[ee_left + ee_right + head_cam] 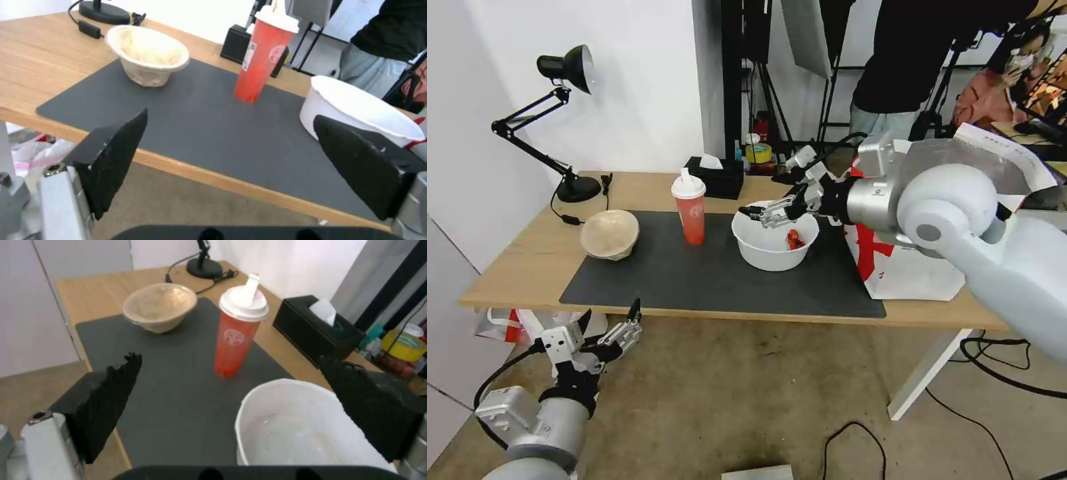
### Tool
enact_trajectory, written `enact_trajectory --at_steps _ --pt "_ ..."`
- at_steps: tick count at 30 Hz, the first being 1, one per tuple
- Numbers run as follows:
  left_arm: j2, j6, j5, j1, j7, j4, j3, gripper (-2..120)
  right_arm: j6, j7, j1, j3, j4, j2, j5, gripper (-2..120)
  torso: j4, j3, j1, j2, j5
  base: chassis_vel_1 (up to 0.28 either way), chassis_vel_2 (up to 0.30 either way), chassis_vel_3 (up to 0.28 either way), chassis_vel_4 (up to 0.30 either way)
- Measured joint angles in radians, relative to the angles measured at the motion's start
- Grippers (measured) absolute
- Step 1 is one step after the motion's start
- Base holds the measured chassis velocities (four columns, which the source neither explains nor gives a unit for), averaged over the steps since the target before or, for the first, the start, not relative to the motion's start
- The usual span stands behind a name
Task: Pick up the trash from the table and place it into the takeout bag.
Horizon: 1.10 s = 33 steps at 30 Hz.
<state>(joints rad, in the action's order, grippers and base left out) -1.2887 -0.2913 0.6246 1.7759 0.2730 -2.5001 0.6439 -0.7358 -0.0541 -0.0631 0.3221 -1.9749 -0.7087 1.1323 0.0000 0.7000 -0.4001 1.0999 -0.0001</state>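
On the dark grey mat (707, 280) of the light-wood table (514, 267) stands the trash: a beige pulp bowl (610, 233), a red white-lidded cup (690, 213) and a wide white bowl (774, 243) holding a red scrap (794, 239). My right gripper (764, 197) hovers open high above the white bowl, and its wrist view looks down on that bowl (293, 430) between the spread fingers. The white-and-red takeout bag (914, 267) stands at the table's right end, partly behind my right arm. My left gripper (620, 320) is held open in front of the table's front edge, higher than the table top.
A black desk lamp (560, 120) and a black tissue box (715, 177) stand along the table's back. A person (907, 60) stands behind the table. Cables (994, 360) lie on the floor at the right, and a plastic bag (507, 323) lies under the left end.
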Motion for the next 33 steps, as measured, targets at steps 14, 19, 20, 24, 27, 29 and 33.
enact_trajectory --at_steps 14,19,20,24,27,29,33 --pt "-0.016 0.002 -0.017 0.003 -0.004 0.000 -0.002 100 0.000 0.181 0.073 0.128 0.035 -0.018 0.139 100 0.0000 0.000 0.000 0.000 0.0000 0.000 0.000 0.000 0.000" --pt "-0.020 0.002 -0.021 0.003 -0.005 0.000 -0.003 100 0.000 0.261 0.067 0.149 0.031 -0.020 0.232 100 0.0000 0.000 0.000 0.000 0.0000 0.000 0.000 0.000 0.000" --pt "-0.021 0.002 -0.021 0.003 -0.005 0.000 -0.003 100 0.000 0.271 0.066 0.152 0.031 -0.020 0.240 100 0.0000 0.000 0.000 0.000 0.0001 0.000 0.000 0.000 0.000" --pt "-0.022 0.003 -0.023 0.004 -0.005 0.000 -0.003 100 0.000 0.322 0.065 0.171 0.029 -0.023 0.279 100 0.0000 0.000 0.000 0.000 0.0002 0.000 0.000 0.000 0.000" --pt "-0.023 0.003 -0.024 0.004 -0.005 0.000 -0.004 100 0.000 0.331 0.066 0.182 0.030 -0.026 0.282 100 0.0000 0.000 0.000 0.000 0.0000 0.000 0.000 0.000 0.000" --pt "-0.025 0.003 -0.025 0.004 -0.005 0.000 -0.005 100 0.000 0.342 0.067 0.192 0.036 -0.030 0.282 100 0.0000 0.000 0.000 0.000 0.0001 0.000 0.000 0.000 0.000" --pt "-0.026 0.003 -0.026 0.005 -0.006 0.000 -0.007 100 0.000 0.344 0.070 0.201 0.047 -0.035 0.277 100 0.0000 0.000 0.000 0.000 0.0001 0.000 0.000 0.000 0.000"
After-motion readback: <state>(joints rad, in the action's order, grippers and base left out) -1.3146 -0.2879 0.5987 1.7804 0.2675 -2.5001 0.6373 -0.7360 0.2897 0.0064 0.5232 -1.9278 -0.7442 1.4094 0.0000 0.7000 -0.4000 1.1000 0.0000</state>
